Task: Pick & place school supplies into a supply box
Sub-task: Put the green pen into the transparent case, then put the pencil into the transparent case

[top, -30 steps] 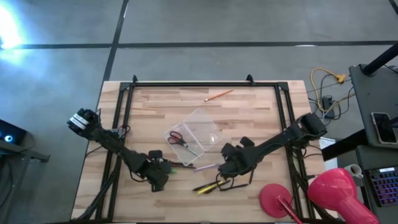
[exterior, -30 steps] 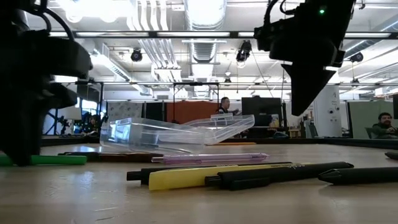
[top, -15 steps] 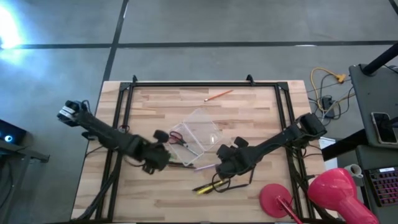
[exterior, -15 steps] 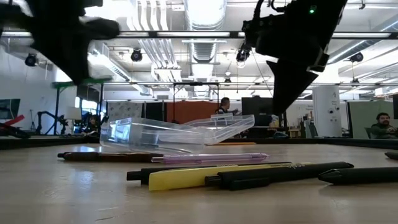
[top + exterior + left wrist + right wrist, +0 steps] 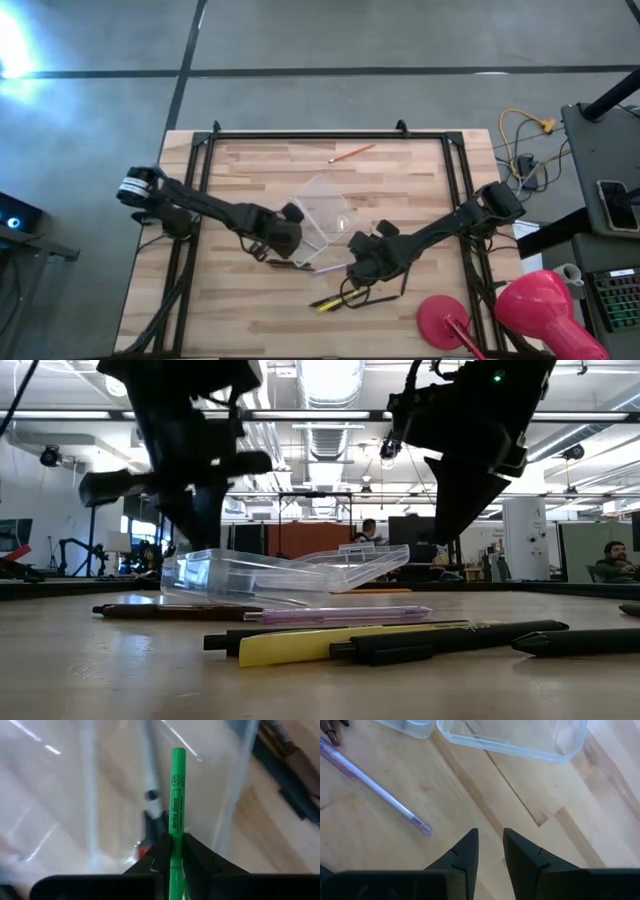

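Jaws of the left gripper [image 5: 172,851] are clamping a thin green highlighter pen [image 5: 175,795], which is sticking forward out of them. In the high view this gripper [image 5: 287,226] is sitting at frame centre, over the left edge of the small clear rectangular plastic supply box [image 5: 328,205]. Clear plastic walls are showing under the pen in the left wrist view, along with something red and dark; that may be the scissors inside the box, but it is too blurred to confirm.

Right gripper [image 5: 489,849] is hovering with its jaws a little apart and nothing between them, over bare wooden table [image 5: 380,835] just beside the box rim [image 5: 520,745] and near a pale lilac pen [image 5: 372,785]. In the high view it is sitting lower centre-right [image 5: 362,262].

Progress, as judged: early. One pen is being carried at the box and is not released. Lying outside on the table: the lilac pen [image 5: 340,614], a dark brown pen [image 5: 170,612], a yellow pen [image 5: 300,645], dark pens in the foreground [image 5: 450,638], and an orange pencil [image 5: 351,153] far off at upper centre of the high view. Most items are waiting to go in.
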`<move>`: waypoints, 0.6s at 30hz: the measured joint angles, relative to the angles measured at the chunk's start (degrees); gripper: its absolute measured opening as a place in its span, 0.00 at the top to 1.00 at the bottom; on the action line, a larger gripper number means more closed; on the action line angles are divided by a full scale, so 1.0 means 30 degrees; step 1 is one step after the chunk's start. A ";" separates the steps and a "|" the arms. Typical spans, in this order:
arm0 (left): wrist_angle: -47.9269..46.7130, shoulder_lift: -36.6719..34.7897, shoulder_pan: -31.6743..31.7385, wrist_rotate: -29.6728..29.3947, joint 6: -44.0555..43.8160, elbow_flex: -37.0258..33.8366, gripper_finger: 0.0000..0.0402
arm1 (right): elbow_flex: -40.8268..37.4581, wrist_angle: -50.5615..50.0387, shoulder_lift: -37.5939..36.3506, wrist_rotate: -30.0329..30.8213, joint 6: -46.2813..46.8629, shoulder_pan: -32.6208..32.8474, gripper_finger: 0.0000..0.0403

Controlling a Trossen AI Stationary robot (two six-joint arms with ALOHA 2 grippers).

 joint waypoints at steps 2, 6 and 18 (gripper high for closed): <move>0.0026 0.0475 -0.0018 0.0421 -0.0057 0.0000 0.94 | 0.0000 0.0000 0.0000 -0.0015 0.0185 0.0000 0.80; 0.0051 0.0815 -0.0140 0.0747 -0.0378 0.0000 0.87 | 0.0000 0.0007 0.0000 -0.0029 0.0279 0.0000 0.80; -0.1170 -0.2675 -0.0140 -0.1293 -1.0223 -0.0007 0.74 | 0.0027 0.0057 -0.0522 -0.0716 -0.0788 -0.0370 0.80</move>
